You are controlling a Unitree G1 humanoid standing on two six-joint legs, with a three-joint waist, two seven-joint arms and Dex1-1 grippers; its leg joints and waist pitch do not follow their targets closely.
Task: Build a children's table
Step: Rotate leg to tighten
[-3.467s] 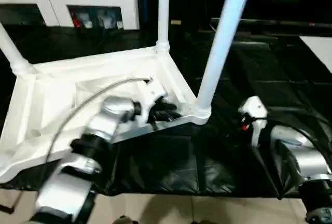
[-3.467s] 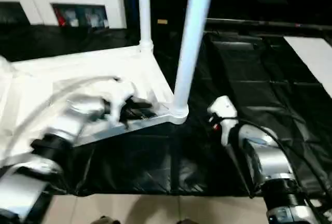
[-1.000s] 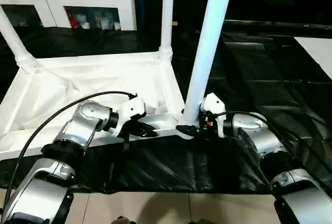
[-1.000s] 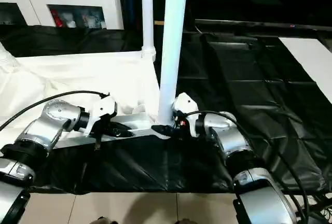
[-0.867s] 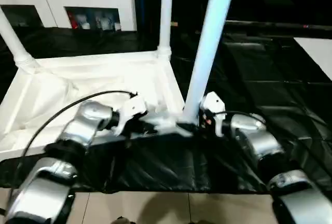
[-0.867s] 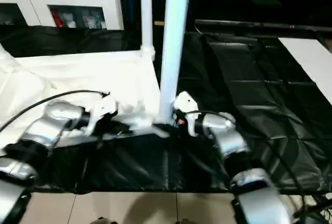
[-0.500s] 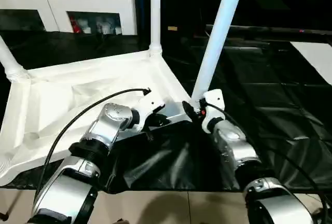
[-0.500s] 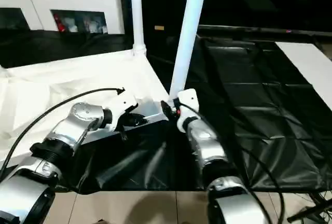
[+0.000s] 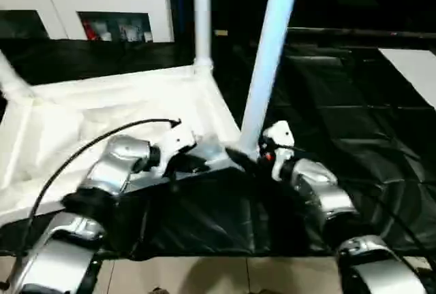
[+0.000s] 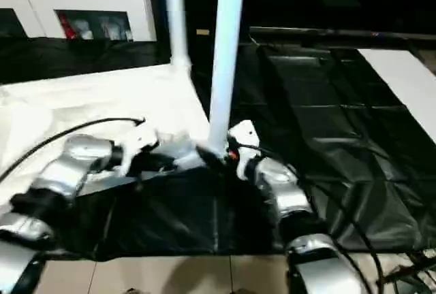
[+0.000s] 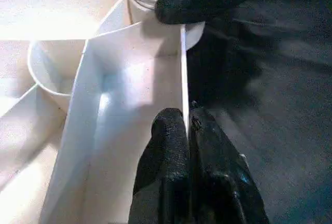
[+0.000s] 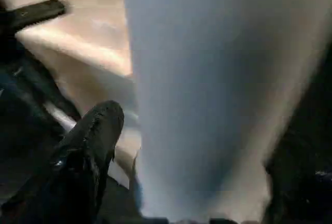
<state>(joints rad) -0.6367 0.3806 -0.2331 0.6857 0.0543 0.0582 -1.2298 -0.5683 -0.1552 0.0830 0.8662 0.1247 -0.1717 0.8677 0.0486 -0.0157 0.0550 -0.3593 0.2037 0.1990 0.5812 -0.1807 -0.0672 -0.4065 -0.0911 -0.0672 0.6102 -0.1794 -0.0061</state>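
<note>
White tabletop (image 9: 102, 110) lies upside down; white tubular legs (image 9: 267, 56) stand upright in corner sockets.

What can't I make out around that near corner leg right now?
- Near leg: its top is cut off by the head views' upper edge.
- Its seat in the corner socket: covered by the right gripper.
- Fourth leg: none in sight; the tabletop runs off the left edge.

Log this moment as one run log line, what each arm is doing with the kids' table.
left gripper: fingers pinching tabletop rim wall | right gripper: fingers either side of near leg base, grip unclear | three legs standing in corner sockets
</note>
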